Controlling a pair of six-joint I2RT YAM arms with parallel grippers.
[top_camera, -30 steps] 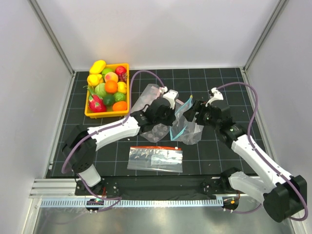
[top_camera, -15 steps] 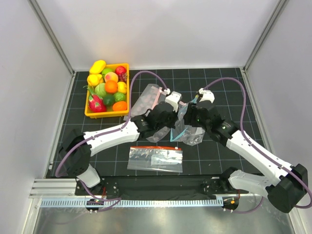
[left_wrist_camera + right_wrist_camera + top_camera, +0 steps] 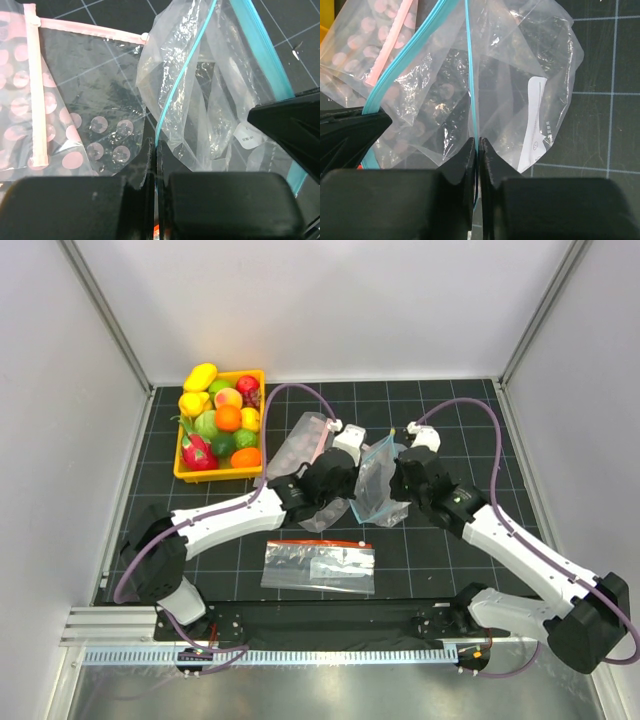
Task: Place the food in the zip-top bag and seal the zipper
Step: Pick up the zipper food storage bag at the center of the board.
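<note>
The zip-top bag [image 3: 376, 483] hangs crinkled and clear between my two grippers at the mat's middle, its mouth held apart. My left gripper [image 3: 350, 483] is shut on one side of the teal zipper [image 3: 176, 82]; its jaws [image 3: 154, 150] pinch the strip. My right gripper [image 3: 394, 486] is shut on the other side of the zipper [image 3: 470, 75], in the right wrist view [image 3: 479, 146]. A white label [image 3: 539, 127] shows through the bag. The food [image 3: 228, 418], several plastic fruits, lies in the yellow basket [image 3: 262, 430] at the back left.
A dotted clear bag with a pink strip [image 3: 300, 443] lies under and behind the left gripper. A flat clear bag with a red-orange strip [image 3: 318, 565] lies near the front. Grey walls close in the black gridded mat [image 3: 470, 430] on three sides.
My right gripper has shut on the teal strip. The left gripper has stayed shut on its side, and the bag has lifted a little.
</note>
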